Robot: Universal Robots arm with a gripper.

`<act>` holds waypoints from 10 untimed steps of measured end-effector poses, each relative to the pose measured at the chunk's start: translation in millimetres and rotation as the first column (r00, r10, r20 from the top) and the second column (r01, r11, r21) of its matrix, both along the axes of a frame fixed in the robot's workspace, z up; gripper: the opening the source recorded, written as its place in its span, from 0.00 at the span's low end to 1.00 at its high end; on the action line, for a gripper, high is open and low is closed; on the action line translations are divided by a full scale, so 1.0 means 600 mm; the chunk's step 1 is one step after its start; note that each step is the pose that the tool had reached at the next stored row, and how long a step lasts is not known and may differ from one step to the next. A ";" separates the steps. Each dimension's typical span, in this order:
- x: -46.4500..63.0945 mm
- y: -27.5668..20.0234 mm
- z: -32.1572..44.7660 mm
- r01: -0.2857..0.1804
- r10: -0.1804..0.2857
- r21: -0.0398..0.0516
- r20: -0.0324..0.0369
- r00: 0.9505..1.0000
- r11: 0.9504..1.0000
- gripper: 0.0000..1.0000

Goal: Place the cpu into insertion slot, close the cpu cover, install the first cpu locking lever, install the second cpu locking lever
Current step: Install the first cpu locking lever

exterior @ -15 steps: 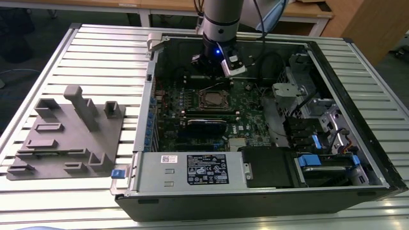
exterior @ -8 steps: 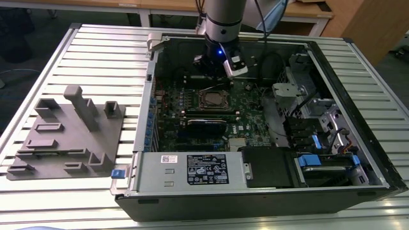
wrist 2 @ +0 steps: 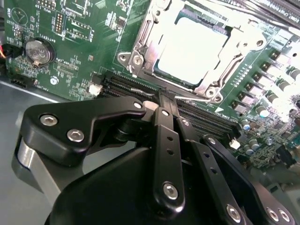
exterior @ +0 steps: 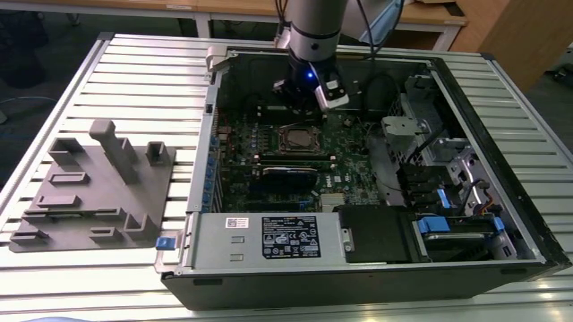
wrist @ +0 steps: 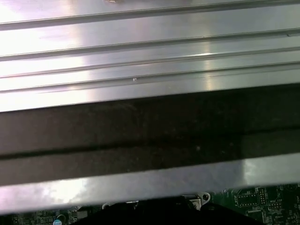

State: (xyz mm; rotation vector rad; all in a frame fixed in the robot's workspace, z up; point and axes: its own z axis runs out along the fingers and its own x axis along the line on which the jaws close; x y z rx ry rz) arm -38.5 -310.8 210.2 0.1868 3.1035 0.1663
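Inside the computer case [exterior: 358,285], on the green board [wrist 2: 70,28], the chip [wrist 2: 192,49] is seen seated in its socket, and the cover [wrist 2: 143,40] appears to lie flat around it. The gripper [wrist 2: 161,99] is held just beside the socket, its fingers [wrist 2: 164,122] pressed together with nothing between them. The chip is judged light, stiff and easily damaged (its underside especially), and is best taken by its edges. The thin cover is best pushed on its frame, not through its window.
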 end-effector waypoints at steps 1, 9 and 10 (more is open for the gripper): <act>0.000 0.0000 -0.002 0.000 0.000 -0.003 0.000 1.000 1.000 0.11; 0.003 0.0028 -0.008 0.000 0.000 -0.042 0.000 1.000 0.999 0.11; 0.003 0.0038 -0.008 0.000 0.000 -0.045 0.000 1.000 0.999 0.11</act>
